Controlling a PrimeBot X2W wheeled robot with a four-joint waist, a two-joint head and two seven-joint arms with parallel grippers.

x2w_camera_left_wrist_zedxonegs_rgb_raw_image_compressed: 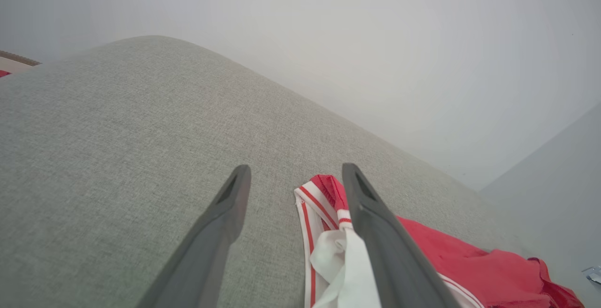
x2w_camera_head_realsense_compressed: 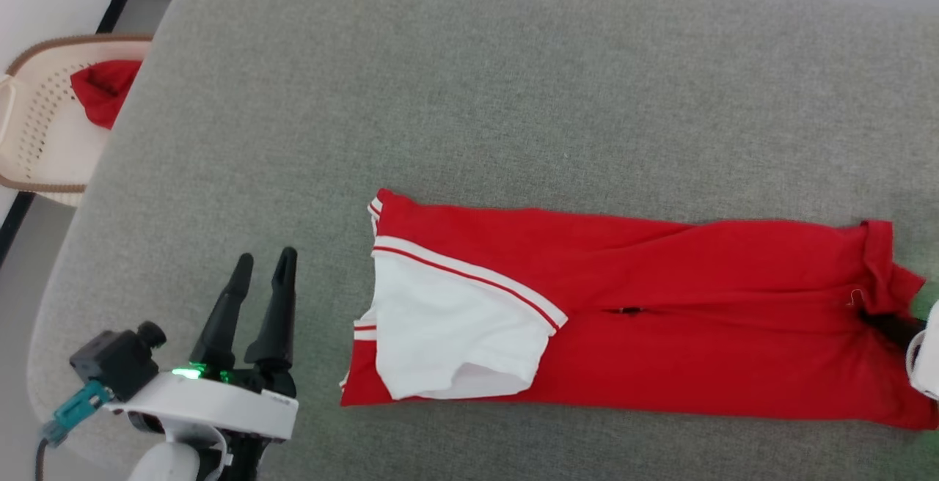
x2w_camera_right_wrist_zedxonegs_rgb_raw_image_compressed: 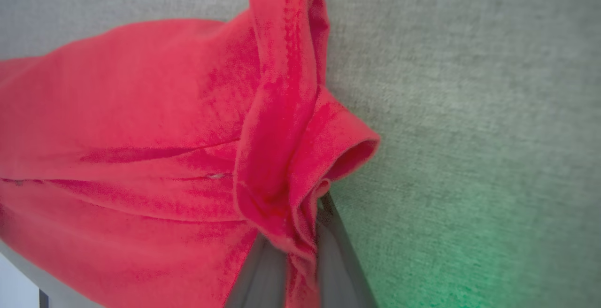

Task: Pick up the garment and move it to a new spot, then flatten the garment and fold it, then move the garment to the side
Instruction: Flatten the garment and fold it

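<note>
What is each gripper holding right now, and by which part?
Right gripper pinches the garment by its bunched red end; left gripper, open, holds nothing.

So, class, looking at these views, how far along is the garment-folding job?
Done: the garment lies flat on the grey surface, folded into a long strip, white sleeve on top. In hand: the right gripper, jaws shut, pinches one end. Left: folding it shorter and moving it aside; the left gripper stands open.

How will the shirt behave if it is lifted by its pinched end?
Probably floppy: the shirt bunches where the right gripper pinches it, so it should hang and unfold. Likely light, being thin cloth. The folded sleeve may slip open.
</note>
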